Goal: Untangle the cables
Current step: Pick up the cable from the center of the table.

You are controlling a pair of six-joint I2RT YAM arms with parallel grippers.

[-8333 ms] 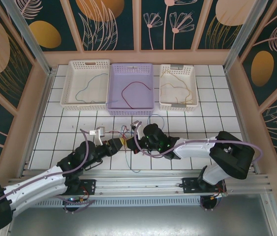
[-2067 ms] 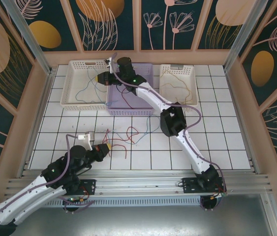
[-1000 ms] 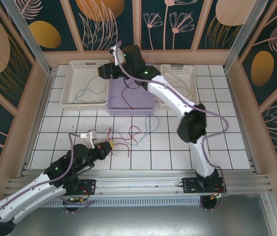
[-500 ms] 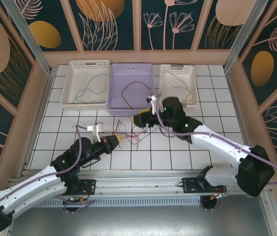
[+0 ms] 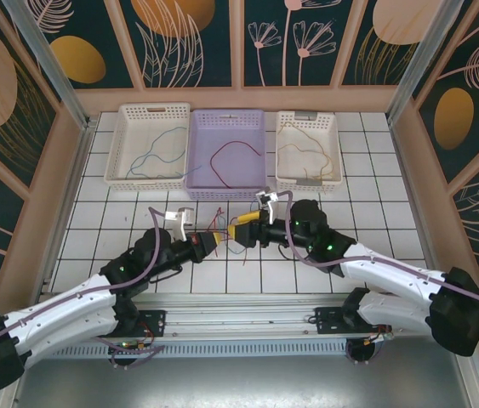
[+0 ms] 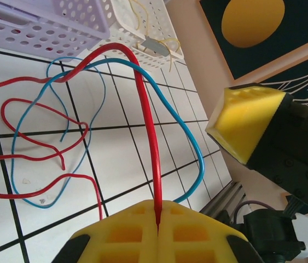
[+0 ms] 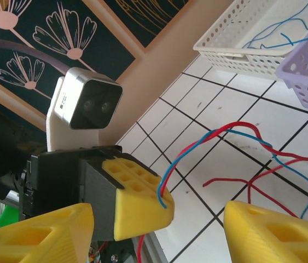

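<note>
A tangle of red and blue cables (image 5: 225, 228) lies on the white tiles in front of the baskets. My left gripper (image 5: 211, 245) is shut on the red cable (image 6: 149, 137), which rises out of the pinch (image 6: 158, 215) in an arch. A blue cable (image 6: 189, 142) runs along the same arch and drops beside the fingers. My right gripper (image 5: 243, 229) stands open, facing the left gripper's yellow fingers (image 7: 143, 205) from the right, just short of them. Nothing is between its own fingertips (image 7: 158, 219) except the left gripper's tip with the two cable ends.
Three baskets stand in a row at the back. The left white basket (image 5: 120, 146) holds a blue cable, the purple basket (image 5: 226, 190) a red one, the right white basket (image 5: 308, 184) a yellow-tan one. Loose red and blue loops (image 6: 39, 148) spread over the tiles.
My right arm has swung back from the baskets and come over the tangle, ending close to the left gripper. My left gripper has moved right and forward with the red cable.
</note>
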